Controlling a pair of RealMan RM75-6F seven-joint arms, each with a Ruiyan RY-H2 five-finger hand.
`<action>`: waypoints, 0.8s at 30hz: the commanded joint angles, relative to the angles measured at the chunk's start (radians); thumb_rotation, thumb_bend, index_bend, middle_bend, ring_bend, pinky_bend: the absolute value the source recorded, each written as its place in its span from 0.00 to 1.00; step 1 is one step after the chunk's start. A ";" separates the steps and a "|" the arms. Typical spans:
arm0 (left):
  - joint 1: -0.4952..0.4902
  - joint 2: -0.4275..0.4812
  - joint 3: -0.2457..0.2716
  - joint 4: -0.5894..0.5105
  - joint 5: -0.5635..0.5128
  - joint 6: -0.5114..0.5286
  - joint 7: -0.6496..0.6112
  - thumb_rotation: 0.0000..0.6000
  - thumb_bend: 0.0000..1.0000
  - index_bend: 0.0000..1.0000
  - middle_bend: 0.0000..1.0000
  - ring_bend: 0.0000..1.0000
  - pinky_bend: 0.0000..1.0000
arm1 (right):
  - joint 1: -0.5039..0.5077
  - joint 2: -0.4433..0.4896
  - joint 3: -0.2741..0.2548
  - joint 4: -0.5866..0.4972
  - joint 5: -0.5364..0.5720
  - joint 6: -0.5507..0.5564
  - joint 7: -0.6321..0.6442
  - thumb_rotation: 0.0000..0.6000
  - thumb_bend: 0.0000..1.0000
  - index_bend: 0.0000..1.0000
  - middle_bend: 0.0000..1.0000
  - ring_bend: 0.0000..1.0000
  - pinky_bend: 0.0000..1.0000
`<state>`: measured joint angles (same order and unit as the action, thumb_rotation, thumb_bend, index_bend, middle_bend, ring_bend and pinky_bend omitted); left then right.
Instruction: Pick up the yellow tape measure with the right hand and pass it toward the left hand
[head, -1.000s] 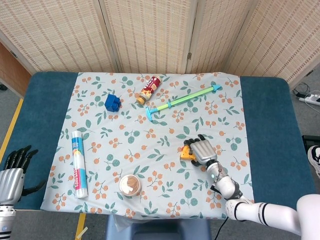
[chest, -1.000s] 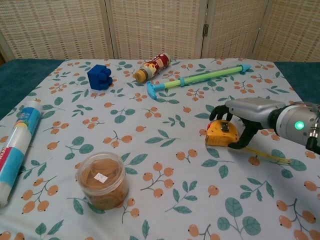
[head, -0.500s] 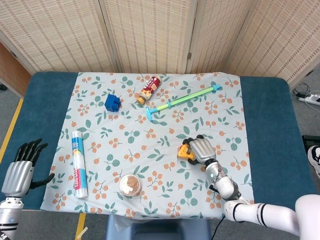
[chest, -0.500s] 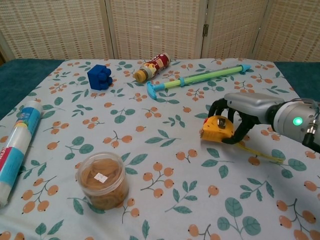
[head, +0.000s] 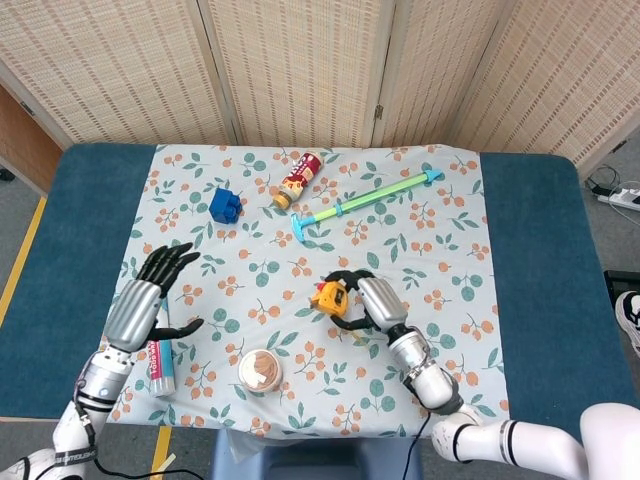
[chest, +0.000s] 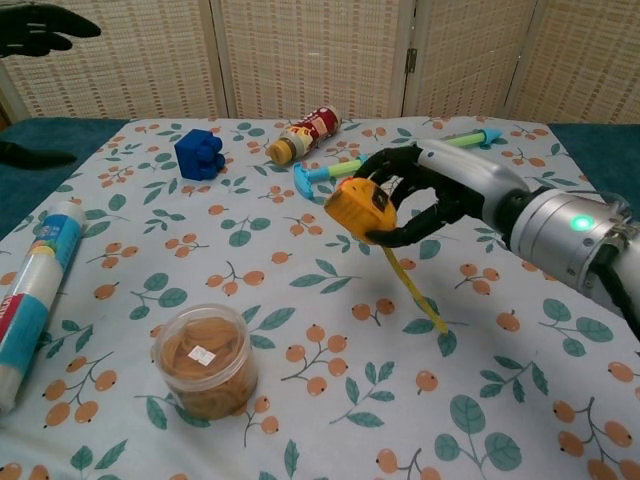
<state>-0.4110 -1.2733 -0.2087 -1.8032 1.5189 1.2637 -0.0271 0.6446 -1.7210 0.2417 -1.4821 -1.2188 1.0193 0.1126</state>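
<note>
The yellow tape measure (head: 330, 296) (chest: 362, 209) is off the cloth, gripped in my right hand (head: 362, 303) (chest: 415, 194), with a length of yellow tape hanging down from it toward the cloth. My left hand (head: 150, 298) is raised over the table's left side, fingers spread, holding nothing; the chest view shows only its dark fingertips (chest: 40, 24) at the top left corner. A wide stretch of cloth separates the two hands.
On the floral cloth (head: 310, 260) lie a blue block (head: 225, 204), a red can on its side (head: 298, 180), a green and blue pump toy (head: 365, 200), a white tube (head: 158, 345) and a round lidded jar (head: 261, 370).
My right hand has lifted the tape measure off the cloth and carried it left. My left hand has risen from the table's left edge to above the cloth.
</note>
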 joint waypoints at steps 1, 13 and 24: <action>-0.054 -0.063 -0.025 -0.011 -0.003 -0.029 0.066 1.00 0.22 0.13 0.10 0.10 0.00 | 0.000 -0.064 0.023 0.038 -0.058 0.046 0.087 1.00 0.33 0.52 0.47 0.42 0.19; -0.193 -0.218 -0.068 0.000 -0.102 -0.121 0.226 1.00 0.22 0.11 0.10 0.10 0.00 | 0.037 -0.169 0.012 0.176 -0.197 0.101 0.288 1.00 0.33 0.52 0.47 0.42 0.19; -0.254 -0.283 -0.073 0.024 -0.176 -0.143 0.293 1.00 0.22 0.11 0.10 0.10 0.00 | 0.052 -0.211 -0.005 0.250 -0.230 0.116 0.341 1.00 0.33 0.52 0.47 0.41 0.19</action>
<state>-0.6620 -1.5535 -0.2829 -1.7814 1.3458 1.1198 0.2625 0.6962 -1.9312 0.2370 -1.2327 -1.4483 1.1347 0.4528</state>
